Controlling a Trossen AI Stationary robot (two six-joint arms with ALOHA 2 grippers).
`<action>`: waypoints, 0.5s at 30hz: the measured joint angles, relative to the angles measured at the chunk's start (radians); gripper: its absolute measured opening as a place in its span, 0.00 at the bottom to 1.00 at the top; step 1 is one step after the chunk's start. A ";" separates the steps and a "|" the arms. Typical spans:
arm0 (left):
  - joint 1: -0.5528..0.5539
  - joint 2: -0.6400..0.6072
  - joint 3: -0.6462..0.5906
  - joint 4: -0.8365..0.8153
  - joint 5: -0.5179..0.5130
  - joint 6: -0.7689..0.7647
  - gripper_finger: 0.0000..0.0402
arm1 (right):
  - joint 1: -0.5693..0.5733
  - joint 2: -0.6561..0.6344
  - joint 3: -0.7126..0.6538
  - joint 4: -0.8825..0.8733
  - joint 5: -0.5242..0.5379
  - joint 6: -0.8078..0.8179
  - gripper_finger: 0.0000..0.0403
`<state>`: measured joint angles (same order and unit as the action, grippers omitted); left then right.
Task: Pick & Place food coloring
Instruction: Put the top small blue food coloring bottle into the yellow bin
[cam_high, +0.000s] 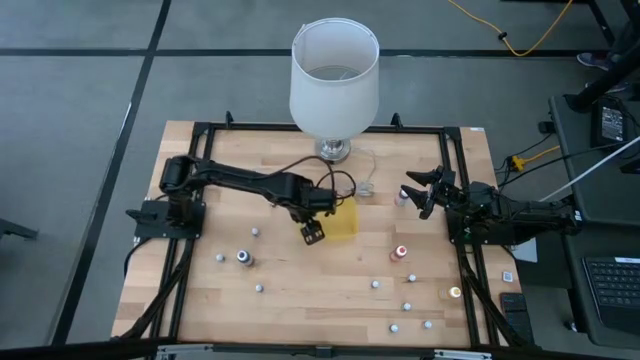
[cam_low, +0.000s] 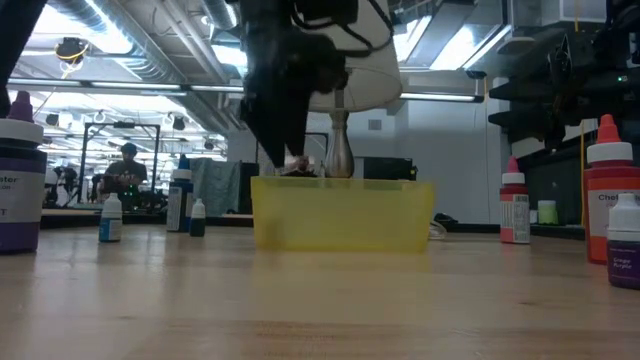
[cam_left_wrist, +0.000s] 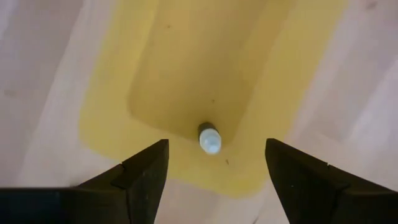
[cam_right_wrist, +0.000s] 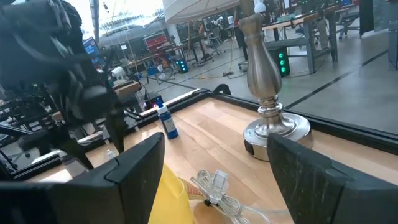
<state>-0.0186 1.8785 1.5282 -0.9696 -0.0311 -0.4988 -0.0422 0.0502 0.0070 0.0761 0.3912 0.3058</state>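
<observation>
The left gripper (cam_left_wrist: 213, 167), fingers spread wide and empty, hovers mid-bench over the shallow yellow plastic tray (cam_left_wrist: 267, 124); a tiny white-capped food-coloring bottle (cam_left_wrist: 209, 137) lies inside, apparently released. The right gripper (cam_high: 420, 192), also spread open and empty, waits near the right edge.

A pale white-capped bottle (cam_left_wrist: 209, 138) lies in the yellow tray (cam_left_wrist: 112, 112) on the light wooden table (cam_high: 300, 290).

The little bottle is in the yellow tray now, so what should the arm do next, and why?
Probably lift the left gripper straight up and away. Its fingers are open, and the bottle lies apart from them in the yellow tray. Many more bottles, like the red-topped one, wait on the table.
</observation>
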 joint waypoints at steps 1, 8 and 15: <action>0.001 -0.013 -0.005 -0.003 0.000 0.008 0.65 | 0.000 0.000 0.000 0.000 0.000 0.000 0.70; 0.020 -0.137 -0.125 -0.013 0.000 0.039 0.64 | 0.000 0.000 0.000 0.000 0.000 0.000 0.70; 0.050 -0.255 -0.267 0.008 -0.031 0.006 0.63 | 0.000 0.000 0.000 0.000 0.000 0.000 0.70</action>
<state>0.0318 1.6235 1.2616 -0.9615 -0.0626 -0.4923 -0.0420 0.0502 0.0067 0.0757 0.3912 0.3058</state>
